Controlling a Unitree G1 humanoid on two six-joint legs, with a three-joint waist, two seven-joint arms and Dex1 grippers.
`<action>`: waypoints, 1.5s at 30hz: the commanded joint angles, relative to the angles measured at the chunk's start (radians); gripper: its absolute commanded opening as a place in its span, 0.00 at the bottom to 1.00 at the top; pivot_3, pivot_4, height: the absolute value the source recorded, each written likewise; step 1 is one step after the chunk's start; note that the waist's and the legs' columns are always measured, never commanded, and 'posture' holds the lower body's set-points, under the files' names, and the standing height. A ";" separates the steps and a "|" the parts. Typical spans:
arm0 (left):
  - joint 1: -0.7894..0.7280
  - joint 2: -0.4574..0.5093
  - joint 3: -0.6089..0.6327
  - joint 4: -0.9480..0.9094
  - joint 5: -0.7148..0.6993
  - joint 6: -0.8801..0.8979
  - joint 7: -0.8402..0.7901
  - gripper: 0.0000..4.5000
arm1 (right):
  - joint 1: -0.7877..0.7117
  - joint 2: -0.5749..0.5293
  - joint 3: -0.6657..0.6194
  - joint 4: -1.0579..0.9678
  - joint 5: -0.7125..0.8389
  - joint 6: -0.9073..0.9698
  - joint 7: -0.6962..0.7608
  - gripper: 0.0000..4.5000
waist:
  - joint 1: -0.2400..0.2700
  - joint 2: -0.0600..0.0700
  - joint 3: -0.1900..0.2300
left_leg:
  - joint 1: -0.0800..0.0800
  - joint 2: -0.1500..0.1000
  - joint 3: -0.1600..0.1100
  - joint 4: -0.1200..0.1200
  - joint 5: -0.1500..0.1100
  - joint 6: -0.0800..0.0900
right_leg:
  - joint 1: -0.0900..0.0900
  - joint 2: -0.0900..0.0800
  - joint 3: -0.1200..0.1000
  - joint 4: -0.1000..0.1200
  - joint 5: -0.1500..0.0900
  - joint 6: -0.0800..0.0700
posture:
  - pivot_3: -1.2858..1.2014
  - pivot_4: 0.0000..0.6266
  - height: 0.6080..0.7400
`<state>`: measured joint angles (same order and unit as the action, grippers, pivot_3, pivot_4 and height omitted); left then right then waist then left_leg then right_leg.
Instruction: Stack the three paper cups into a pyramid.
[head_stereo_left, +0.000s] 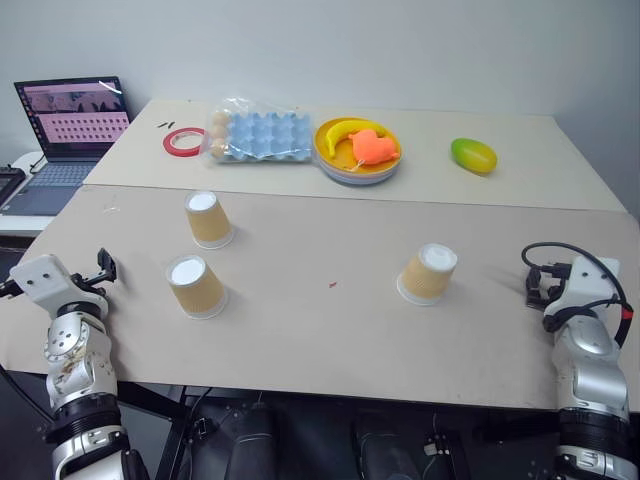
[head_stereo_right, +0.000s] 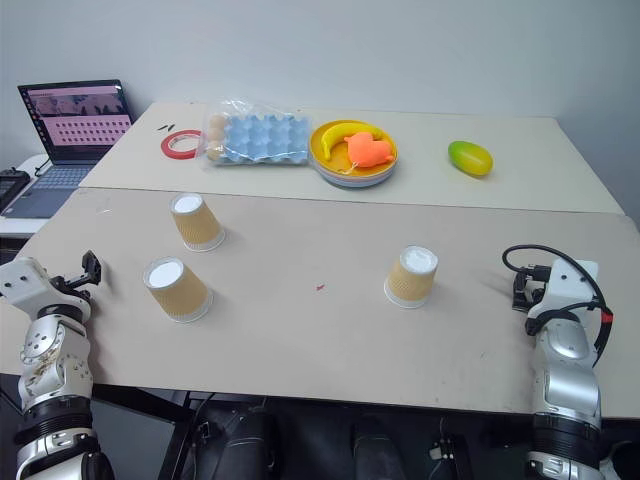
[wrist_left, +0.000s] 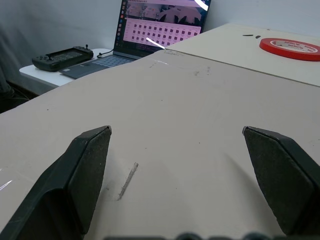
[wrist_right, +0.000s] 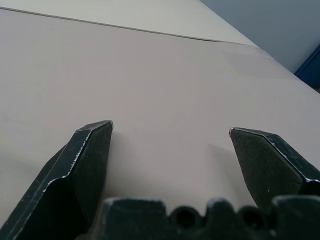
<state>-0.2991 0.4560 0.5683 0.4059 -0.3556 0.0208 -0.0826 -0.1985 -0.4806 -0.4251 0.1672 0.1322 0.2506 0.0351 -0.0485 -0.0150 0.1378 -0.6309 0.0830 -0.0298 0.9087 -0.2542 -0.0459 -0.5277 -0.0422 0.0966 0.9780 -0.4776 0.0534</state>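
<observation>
Beige tabletop (head_stereo_left: 320, 330), laptop (head_stereo_left: 72, 125) off its far left corner. Three tan corrugated paper cups, upside down, unstacked: two (head_stereo_left: 208, 218) (head_stereo_left: 196, 286) left of the table's centre, one (head_stereo_left: 428, 272) right. Left gripper (wrist_left: 175, 150) and right gripper (wrist_right: 170, 132) spread wide, empty, well apart from cups at the table's side edges.

No words, brands or numbers can be read anywhere. The laptop (head_stereo_left: 72, 120) screen shows rows of small pink tiles, too small to make out, and the cups carry no print.
</observation>
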 joint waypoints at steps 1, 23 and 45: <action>-0.012 -0.001 -0.013 -0.017 -0.001 -0.009 -0.014 1.00 | -0.051 0.006 -0.026 -0.002 0.015 0.064 -0.045 0.98 | 0.000 0.000 0.000 | 0.000 0.000 0.000 0.000 0.000 0.000 | 0.000 0.000 0.000 0.000 0.000 0.000 | 0.52 0.24 0.28; -0.001 -0.051 -0.073 -0.074 0.003 0.044 -0.025 1.00 | -0.207 -0.283 -0.024 -0.638 0.854 0.611 0.660 0.98 | 0.015 0.008 0.002 | -0.001 -0.001 -0.002 -0.002 0.000 0.001 | 0.002 -0.001 -0.002 -0.003 -0.001 0.001 | 0.52 0.24 0.28; 0.393 0.071 -0.055 -0.409 -0.036 0.209 -0.259 1.00 | 0.072 -0.406 0.233 -0.832 0.760 0.495 0.912 0.98 | 0.005 0.003 0.005 | 0.014 0.001 0.000 -0.014 0.000 0.000 | 0.017 -0.001 -0.002 -0.022 0.000 0.002 | 0.52 0.24 0.28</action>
<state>0.0375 0.5113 0.4948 0.0326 -0.3812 0.1927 -0.2996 -0.1190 -0.8920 -0.1972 -0.6697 0.9097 0.7848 0.9384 -0.0437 -0.0122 0.1428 -0.6169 0.0839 -0.0295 0.8935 -0.2546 -0.0454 -0.5108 -0.0433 0.0947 0.9555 -0.4777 0.0545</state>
